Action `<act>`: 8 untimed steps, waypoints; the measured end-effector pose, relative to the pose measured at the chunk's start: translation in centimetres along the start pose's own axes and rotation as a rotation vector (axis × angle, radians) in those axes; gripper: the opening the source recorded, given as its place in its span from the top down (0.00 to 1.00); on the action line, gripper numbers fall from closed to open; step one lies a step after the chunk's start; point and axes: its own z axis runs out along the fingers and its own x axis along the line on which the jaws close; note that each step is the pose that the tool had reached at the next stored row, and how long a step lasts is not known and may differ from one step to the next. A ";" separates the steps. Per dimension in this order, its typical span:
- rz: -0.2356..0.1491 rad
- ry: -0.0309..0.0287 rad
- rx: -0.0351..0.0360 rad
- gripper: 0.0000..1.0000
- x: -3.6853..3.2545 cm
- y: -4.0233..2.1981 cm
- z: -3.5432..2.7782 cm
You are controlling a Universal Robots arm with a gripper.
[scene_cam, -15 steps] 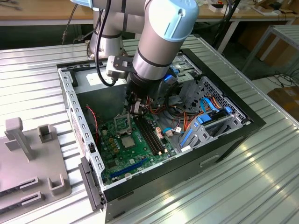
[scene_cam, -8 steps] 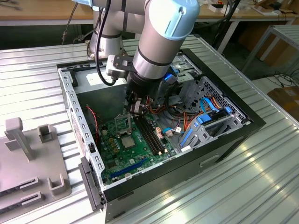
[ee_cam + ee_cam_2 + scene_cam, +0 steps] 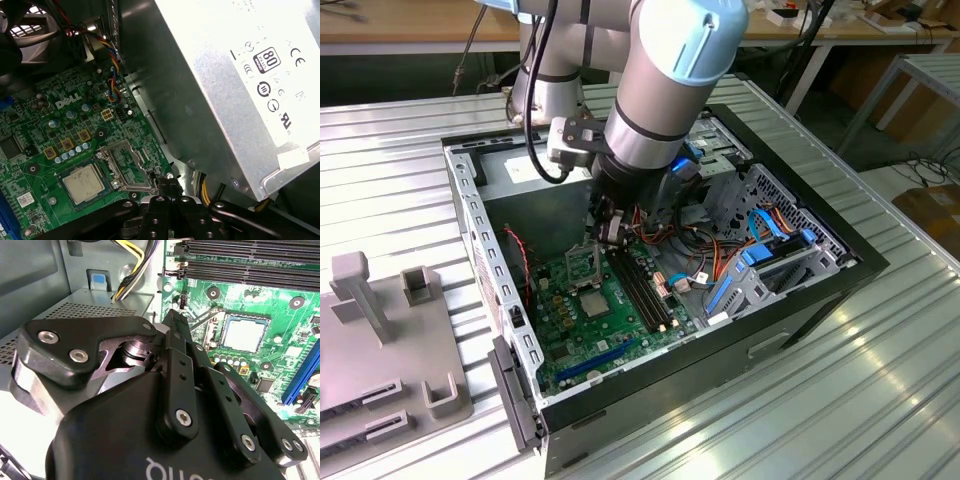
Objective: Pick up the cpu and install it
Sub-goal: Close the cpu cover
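Note:
The cpu [image 3: 592, 303] is a small silvery square lying flat in its socket on the green motherboard [image 3: 620, 340]. In both wrist views the cpu [image 3: 243, 334] [image 3: 83, 183] sits beside the open metal socket frame [image 3: 127, 167], which is flipped up off it. My gripper [image 3: 608, 232] hangs inside the computer case, just above the board and a little beyond the frame, on the side away from the cpu. Its black fingers [image 3: 175, 347] meet at the tips, so the gripper [image 3: 172, 317] [image 3: 169, 181] is shut with nothing in it.
A silver power supply [image 3: 240, 90] stands close beside the gripper. Long black memory slots [image 3: 642, 290] run next to the socket. Coloured cables and a blue drive cage [image 3: 770, 260] crowd the exterior view's right. A grey fixture [image 3: 390, 340] sits on the table outside the case.

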 end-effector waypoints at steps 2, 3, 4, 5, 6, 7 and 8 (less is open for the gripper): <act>0.000 -0.0001 0.0000 0.87 -0.02 0.01 -0.11; -0.001 -0.0003 -0.0001 0.87 -0.03 0.02 -0.16; -0.001 -0.0002 -0.0001 0.87 -0.03 0.02 -0.20; -0.001 -0.0002 -0.0001 0.87 -0.03 0.02 -0.21; -0.001 0.0000 -0.0001 0.87 -0.03 0.02 -0.22; -0.001 0.0003 -0.0001 0.87 -0.01 0.01 -0.24; -0.001 0.0003 -0.0001 0.87 0.02 0.01 -0.24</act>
